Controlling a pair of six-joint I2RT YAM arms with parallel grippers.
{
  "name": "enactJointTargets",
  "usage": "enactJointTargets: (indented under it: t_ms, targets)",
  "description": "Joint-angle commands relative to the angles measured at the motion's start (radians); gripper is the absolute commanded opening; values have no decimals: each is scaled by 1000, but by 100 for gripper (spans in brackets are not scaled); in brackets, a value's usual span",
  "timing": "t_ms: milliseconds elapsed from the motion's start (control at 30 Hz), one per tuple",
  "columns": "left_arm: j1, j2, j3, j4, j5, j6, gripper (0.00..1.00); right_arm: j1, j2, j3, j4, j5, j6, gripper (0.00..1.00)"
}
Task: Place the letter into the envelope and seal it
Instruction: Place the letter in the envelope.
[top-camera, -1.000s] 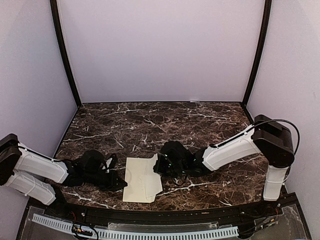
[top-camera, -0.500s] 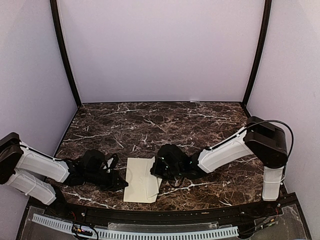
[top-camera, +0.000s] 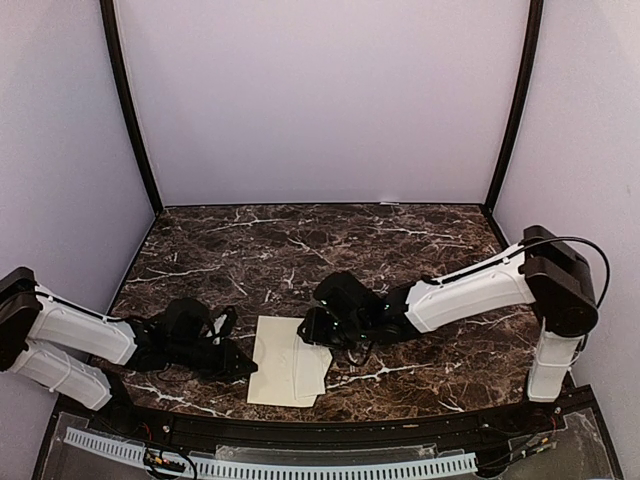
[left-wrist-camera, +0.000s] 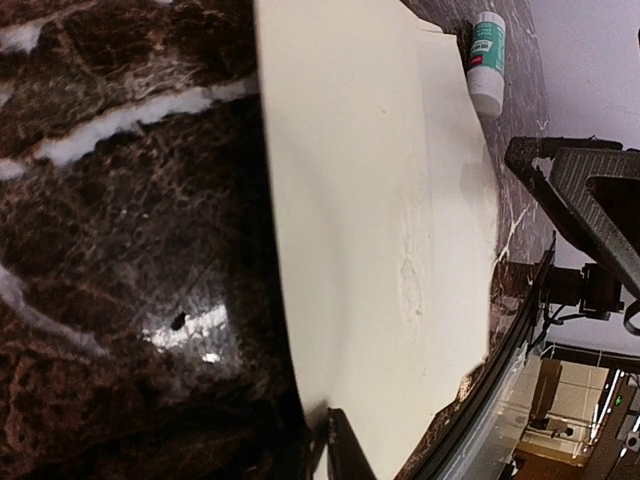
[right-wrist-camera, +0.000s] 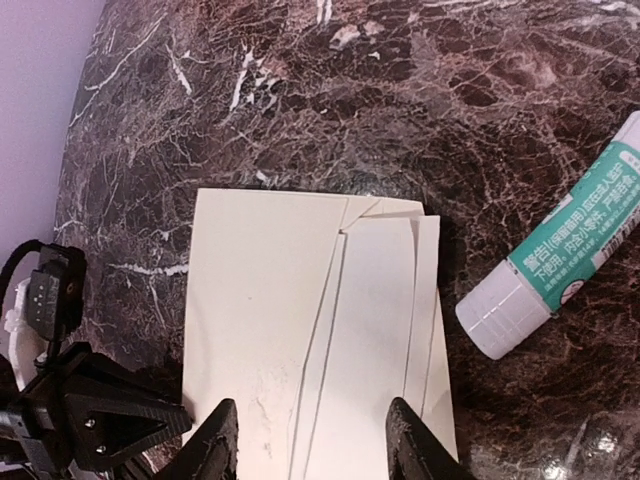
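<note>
The cream envelope (top-camera: 288, 372) lies flat on the marble near the front edge, with a faint emblem (left-wrist-camera: 410, 275) on its face. My left gripper (top-camera: 245, 368) is slightly open at its left edge. My right gripper (top-camera: 312, 335) hovers over the envelope's far end, open, its fingertips (right-wrist-camera: 212, 440) standing apart above the paper (right-wrist-camera: 300, 330). A folded layer (right-wrist-camera: 375, 300) and a narrow cream strip (right-wrist-camera: 428, 290) overlap along the right side. I cannot tell the letter apart from the flap.
A white and green glue stick (right-wrist-camera: 565, 270) lies on the marble just right of the envelope, also seen in the left wrist view (left-wrist-camera: 487, 60). The table's front rail (top-camera: 300, 425) runs close in front of the envelope's near end.
My right gripper has opened and drawn slightly back. The raised fold at the envelope's far corner now lies flatter. My left gripper stays at the same spot.
</note>
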Motion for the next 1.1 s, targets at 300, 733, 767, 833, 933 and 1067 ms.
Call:
enactJointTargets:
  t_ms: [300, 733, 767, 833, 933, 1067]
  targets:
    - [1, -72, 71, -184, -48, 63, 53, 42, -118, 35, -240, -7, -61, 47]
    - [1, 10, 109, -154, -41, 78, 38, 43, -6, 120, -299, -20, -87, 33]
    - [2, 16, 114, -152, -36, 80, 37, 42, 1, 127, -309, -14, -87, 33]
    - [2, 30, 123, -150, -29, 85, 34, 42, 10, 134, -323, -6, -83, 32]
    - [2, 45, 132, -152, -29, 90, 32, 43, 18, 133, -333, 2, -78, 32]
    - [2, 55, 135, -154, -29, 92, 29, 42, 38, 139, -342, -5, -77, 32]
